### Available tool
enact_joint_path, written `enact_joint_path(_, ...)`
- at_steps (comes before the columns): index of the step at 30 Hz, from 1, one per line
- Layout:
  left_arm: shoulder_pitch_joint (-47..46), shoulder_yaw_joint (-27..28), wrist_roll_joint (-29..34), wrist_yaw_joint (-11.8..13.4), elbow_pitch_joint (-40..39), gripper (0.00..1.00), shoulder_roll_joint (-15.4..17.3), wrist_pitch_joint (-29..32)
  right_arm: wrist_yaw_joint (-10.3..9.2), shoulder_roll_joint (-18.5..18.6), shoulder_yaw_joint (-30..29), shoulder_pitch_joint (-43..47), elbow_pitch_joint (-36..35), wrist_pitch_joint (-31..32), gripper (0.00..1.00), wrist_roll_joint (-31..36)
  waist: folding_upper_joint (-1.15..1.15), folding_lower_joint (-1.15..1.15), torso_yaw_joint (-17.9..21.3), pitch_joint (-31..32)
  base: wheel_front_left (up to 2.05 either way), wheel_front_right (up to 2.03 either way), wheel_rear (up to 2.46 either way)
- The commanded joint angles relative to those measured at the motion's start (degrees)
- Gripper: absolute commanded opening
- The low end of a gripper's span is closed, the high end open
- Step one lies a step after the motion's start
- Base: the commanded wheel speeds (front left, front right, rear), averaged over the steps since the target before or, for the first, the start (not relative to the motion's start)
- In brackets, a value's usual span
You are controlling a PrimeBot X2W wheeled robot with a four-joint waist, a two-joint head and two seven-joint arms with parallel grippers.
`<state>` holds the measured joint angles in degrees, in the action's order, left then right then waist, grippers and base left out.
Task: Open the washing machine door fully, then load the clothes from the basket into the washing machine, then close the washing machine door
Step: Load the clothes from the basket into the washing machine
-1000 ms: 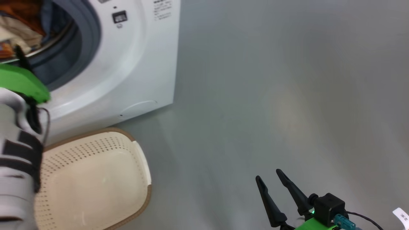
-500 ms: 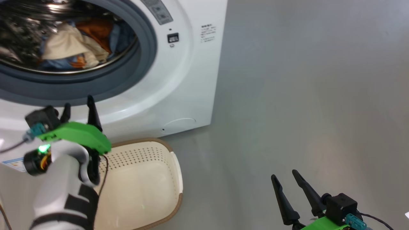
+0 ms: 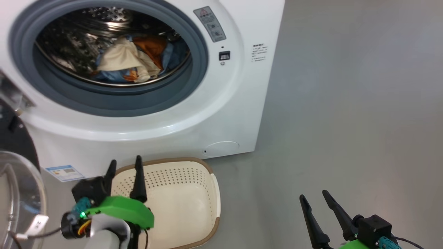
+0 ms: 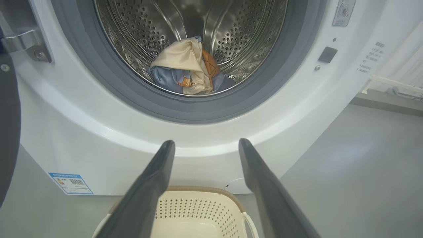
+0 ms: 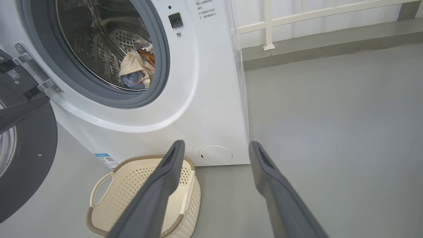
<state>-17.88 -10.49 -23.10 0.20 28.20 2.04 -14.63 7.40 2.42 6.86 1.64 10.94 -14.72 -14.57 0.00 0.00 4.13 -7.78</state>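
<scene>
The white washing machine (image 3: 225, 114) stands with its door (image 3: 17, 193) swung wide to the left, black rim and glass bowl facing out. The clothes (image 3: 128, 58), cream, orange and light blue, lie in a heap inside the steel drum, as the left wrist view (image 4: 185, 69) and right wrist view (image 5: 135, 69) also show. The cream basket (image 3: 193, 162) sits on the floor before the machine with nothing in it. My left gripper (image 3: 125, 160) hovers open over the basket's far-left rim, pointing at the machine, nothing held. My right gripper (image 3: 313, 194) is open over bare floor to the right.
Grey floor (image 3: 346, 121) stretches to the right of the machine. A blue energy sticker (image 3: 64, 172) marks the machine's lower left front. In the right wrist view a white railing (image 5: 267, 26) and a low kerb run behind the machine.
The head camera has swung, bringing the drum and door into view. My left gripper has drawn back from the drum mouth to above the basket, still open. The right gripper has risen and turned a little.
</scene>
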Motion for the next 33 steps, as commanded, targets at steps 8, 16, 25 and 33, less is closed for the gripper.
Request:
enact_joint_path(8, 8.2, 1.3, 3.3, 2.9, -11.3, 1.0, 0.9, -0.4, 0.09, 0.5, 0.5, 0.6, -1.2, -0.3, 1.0, 1.5, 0.0, 0.0, -3.3, 2.0, 0.0, 0.0, 0.0)
enact_joint_path(16, 15.9, 5.3, 6.4, 2.6, -17.6, 1.0, 0.9, -0.4, 0.09, 0.5, -0.6, 2.0, -1.5, -0.3, 1.0, 2.6, 0.0, 0.0, -4.9, 3.3, 0.0, 0.0, 0.0)
enact_joint_path(25, 22.5, 9.1, 9.2, 1.8, -19.8, 1.0, 0.9, -0.4, 0.09, 0.5, -1.9, 3.1, -2.0, -0.3, 1.0, 3.8, 0.0, 0.0, -4.9, 5.1, 0.0, 0.0, 0.0)
enact_joint_path(33, 25.9, 10.6, 10.0, 0.5, -20.2, 1.0, 0.9, -0.4, 0.09, 0.5, -3.0, 4.0, -2.2, -0.3, 1.0, 4.4, 0.0, 0.0, -4.5, 7.1, 0.0, 0.0, 0.0)
